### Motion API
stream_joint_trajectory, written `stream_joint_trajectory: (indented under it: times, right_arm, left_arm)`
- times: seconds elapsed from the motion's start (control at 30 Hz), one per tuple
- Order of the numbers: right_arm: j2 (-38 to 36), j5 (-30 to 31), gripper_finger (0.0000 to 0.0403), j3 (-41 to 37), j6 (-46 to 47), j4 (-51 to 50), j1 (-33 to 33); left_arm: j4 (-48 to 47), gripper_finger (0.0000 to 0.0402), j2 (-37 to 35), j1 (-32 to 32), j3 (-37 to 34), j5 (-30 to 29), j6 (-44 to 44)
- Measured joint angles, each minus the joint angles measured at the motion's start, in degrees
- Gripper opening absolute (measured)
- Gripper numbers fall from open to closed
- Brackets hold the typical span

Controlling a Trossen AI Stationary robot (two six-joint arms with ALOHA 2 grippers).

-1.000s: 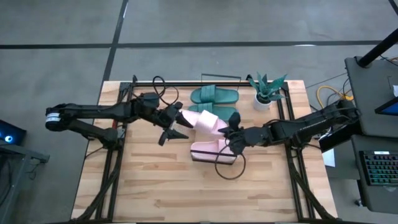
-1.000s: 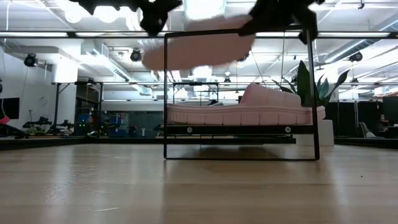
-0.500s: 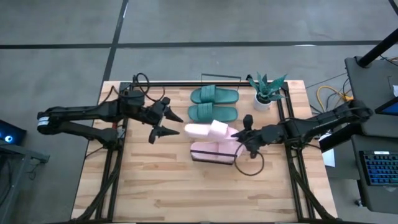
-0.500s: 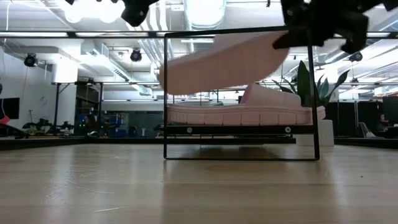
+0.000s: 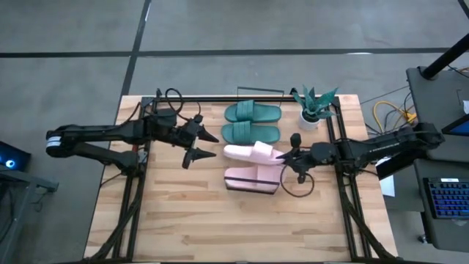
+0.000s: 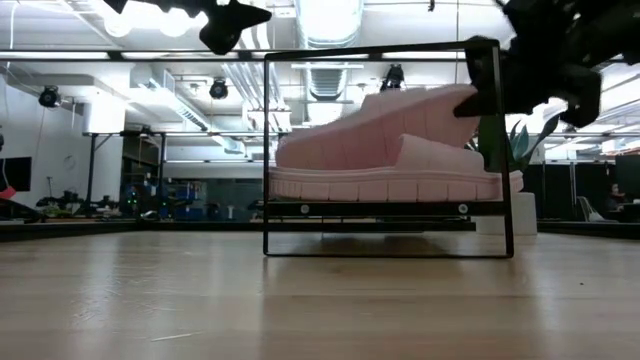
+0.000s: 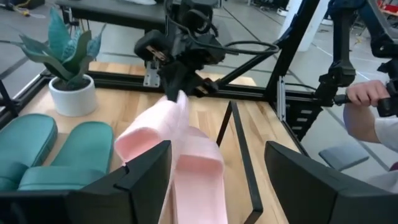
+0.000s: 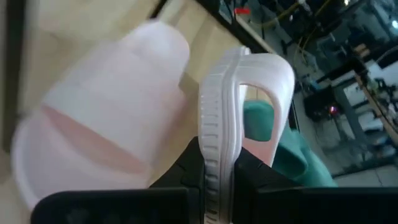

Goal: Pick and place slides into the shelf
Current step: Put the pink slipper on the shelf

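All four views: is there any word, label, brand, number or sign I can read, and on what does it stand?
None can be read.
The soft pale pink foam slide sandals, the teal green foam slide sandals and the white plant pot show no print.
A small red tag in the right wrist view is too blurred to read.

Two dark robot arms reach toward the middle of the table from opposite sides. The left arm stretches in nearly level from the left edge, its wrist pointing right. The left gripper (image 5: 201, 145) hangs above the table with its two fingers spread wide apart and nothing between them. The right arm extends in low from the right edge, wrist pointing left. The right gripper (image 5: 287, 158) has its fingers pinched tightly on the edge of a pale pink slide (image 5: 249, 152), one end of which it holds tilted up.
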Motion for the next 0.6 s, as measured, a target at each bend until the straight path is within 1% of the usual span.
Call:
stream_joint_trajectory:
  times: [0.07,0.2,0.37,0.5,0.6]
  right_arm:
    - [0.4,-1.3,0.0025,0.0,-0.4,-0.5,-1.3]
    - [0.8,-7.7,0.0025,-0.1,-1.3,-0.3,-4.4]
    - [0.8,-8.4,0.0025,-0.7,-4.4,-0.9,-8.5]
    - [1.2,-9.2,0.0025,-1.3,-7.8,-1.0,-10.6]
    - [1.4,-11.5,0.0025,-2.0,-9.4,-1.2,-11.8]
  left_arm:
    - [0.0,0.0242,0.6,0.0,0.0,0.0,0.0]
    - [-0.1,0.0242,1.4,0.0,0.0,-0.1,0.1]
    - [-0.2,0.0242,2.7,0.0,0.0,-0.2,2.6]
    - [-0.1,0.0242,3.4,0.0,0.0,-1.1,2.8]
    - [-0.2,0.0242,3.7,0.0,-0.1,-1.1,2.8]
